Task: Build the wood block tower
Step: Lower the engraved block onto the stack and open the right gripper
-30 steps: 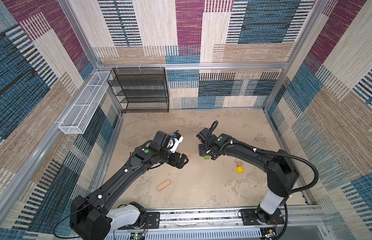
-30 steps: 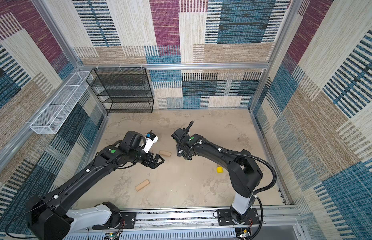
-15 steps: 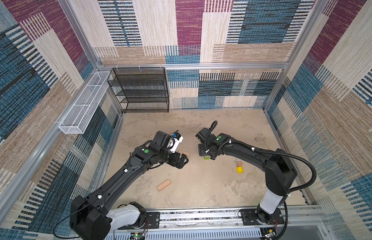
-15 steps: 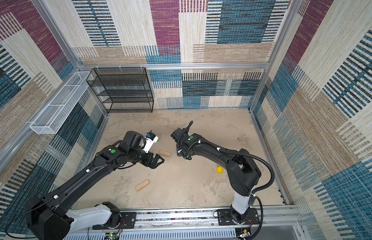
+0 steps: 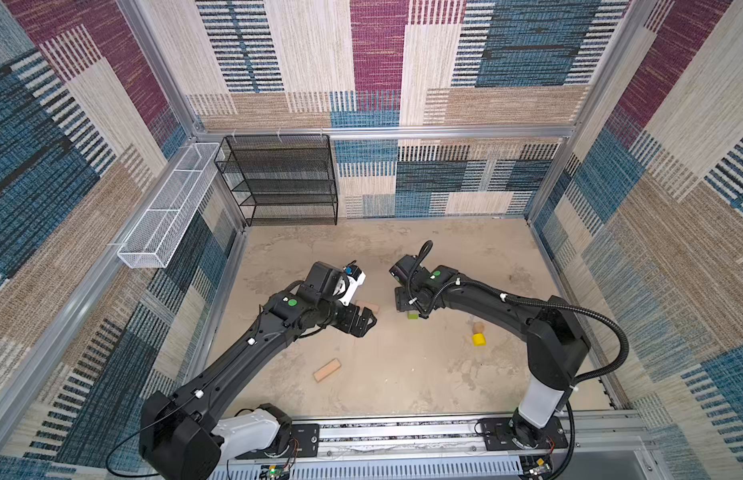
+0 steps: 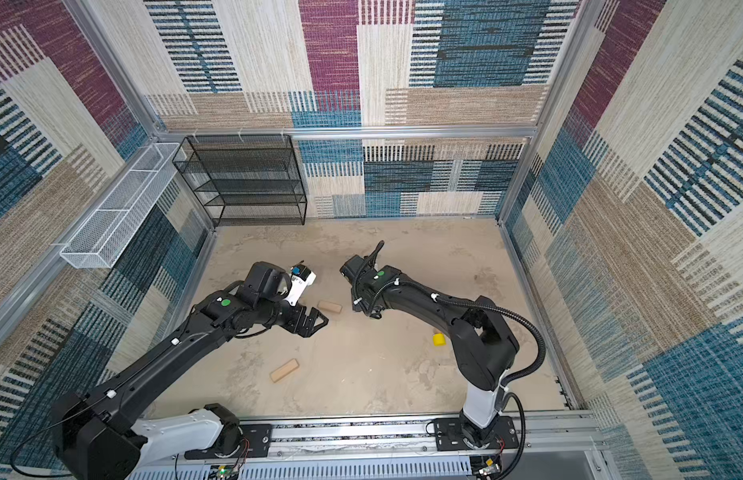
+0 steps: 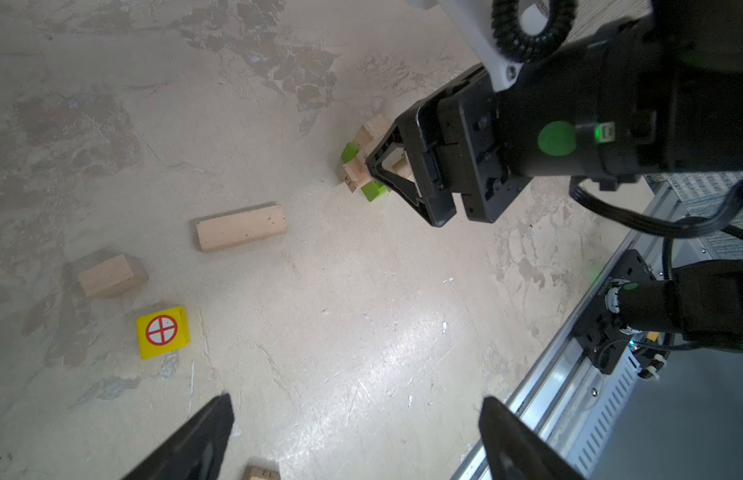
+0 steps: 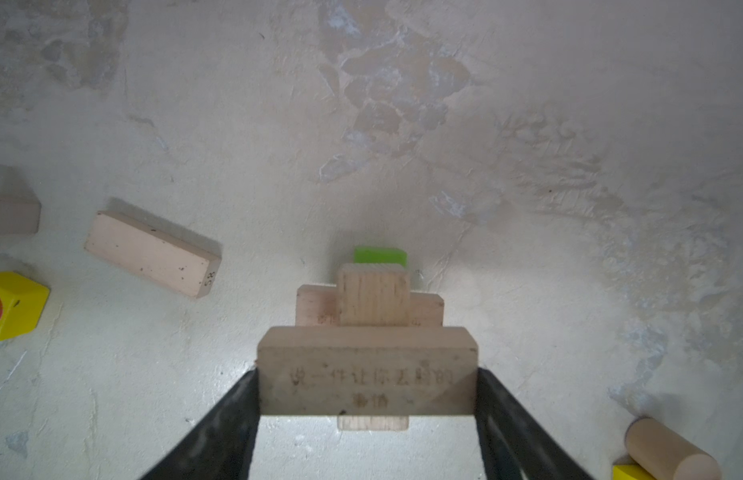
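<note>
R end effector point(image 8: 367, 374) w/ top brick point(image 8: 361, 351); green blk point(image 8: 380, 255) mostly hidden.

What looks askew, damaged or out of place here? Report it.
Nothing stands out. The wood block tower sits squarely crossed over its green block; the right pincer grips the top brick. Only the table shows worn, mottled patches.

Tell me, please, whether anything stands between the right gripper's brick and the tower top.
Nothing visible does: the brick in the right gripper is directly over the tower, crosswise to its top brick.
</note>
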Controlling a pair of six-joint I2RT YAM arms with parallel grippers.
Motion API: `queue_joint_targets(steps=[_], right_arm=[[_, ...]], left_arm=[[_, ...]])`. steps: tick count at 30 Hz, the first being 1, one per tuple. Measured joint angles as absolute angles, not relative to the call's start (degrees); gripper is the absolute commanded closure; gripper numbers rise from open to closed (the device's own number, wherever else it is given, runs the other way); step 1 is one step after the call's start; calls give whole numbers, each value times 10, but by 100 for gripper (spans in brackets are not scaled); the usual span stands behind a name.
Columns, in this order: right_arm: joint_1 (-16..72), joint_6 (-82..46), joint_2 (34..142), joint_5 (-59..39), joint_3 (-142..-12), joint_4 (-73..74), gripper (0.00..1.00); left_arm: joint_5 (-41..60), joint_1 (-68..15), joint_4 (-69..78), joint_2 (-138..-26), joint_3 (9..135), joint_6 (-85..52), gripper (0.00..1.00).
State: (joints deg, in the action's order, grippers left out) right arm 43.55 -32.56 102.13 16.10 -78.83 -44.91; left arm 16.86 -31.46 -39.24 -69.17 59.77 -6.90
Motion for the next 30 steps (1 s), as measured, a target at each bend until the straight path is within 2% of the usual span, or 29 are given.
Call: queue_joint_targets(steps=[3, 26, 30], right_arm=[[435, -322, 1023, 161, -789, -449, 41], [436, -312, 1026, 161, -797, -460, 4], [436, -312, 1023, 161, -800, -461, 3]], left_arm=[[169, -315, -392, -692, 598, -69, 3], [169, -312, -392, -692, 598, -69, 3], [169, -311, -392, -692, 598, -69, 3]])
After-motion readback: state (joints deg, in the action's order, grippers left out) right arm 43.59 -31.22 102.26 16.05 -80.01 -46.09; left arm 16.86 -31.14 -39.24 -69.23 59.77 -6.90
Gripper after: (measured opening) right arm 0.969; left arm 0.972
